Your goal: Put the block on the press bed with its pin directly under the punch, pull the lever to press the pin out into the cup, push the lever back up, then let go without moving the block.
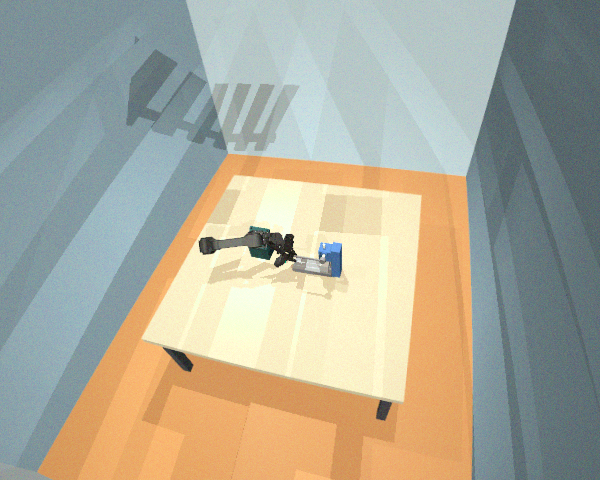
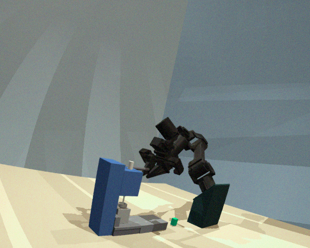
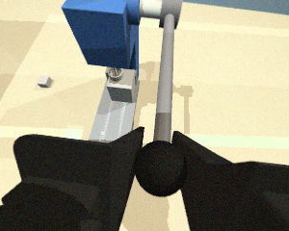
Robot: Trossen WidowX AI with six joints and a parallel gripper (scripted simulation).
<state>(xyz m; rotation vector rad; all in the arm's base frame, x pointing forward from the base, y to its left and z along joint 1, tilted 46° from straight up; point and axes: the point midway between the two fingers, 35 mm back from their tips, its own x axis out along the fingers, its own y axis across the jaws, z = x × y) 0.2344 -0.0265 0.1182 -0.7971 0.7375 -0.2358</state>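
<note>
Pale blue-grey walls [image 1: 357, 77] [image 2: 243, 53] rise around an orange floor [image 1: 212, 428], on which stands a cream surface [image 1: 341, 330] [image 2: 56, 192] [image 3: 231, 96] with dark legs. In the top view, the dark arm [image 1: 233, 241] [image 2: 199, 152] stands on a teal base [image 1: 261, 251] [image 2: 211, 208] nearer the surface's left edge, while the blue press [image 1: 336, 258] [image 2: 104, 197] [image 3: 98, 34] stands between that base and the right edge, well away from all four corners.

The tool [image 1: 293, 257] [image 2: 147, 173] [image 3: 158, 134] is narrowed on the grey lever [image 2: 141, 168] [image 3: 165, 72], near its black ball end [image 3: 161, 168]. The lever lies nearly level, pointing from the press toward the arm.

The light grey block [image 2: 124, 215] [image 3: 121, 89] is upright on the press bed [image 1: 310, 265] [image 2: 147, 222] [image 3: 113, 120], beneath the blue head. A small round collar [image 2: 122, 204] [image 3: 116, 73] tops it, and the thin punch [image 2: 123, 199] comes down to the collar, seemingly lined up with it. The pin is too small to tell apart.

A green cube [image 2: 174, 221] rests between the bed and the base, apart from both.
</note>
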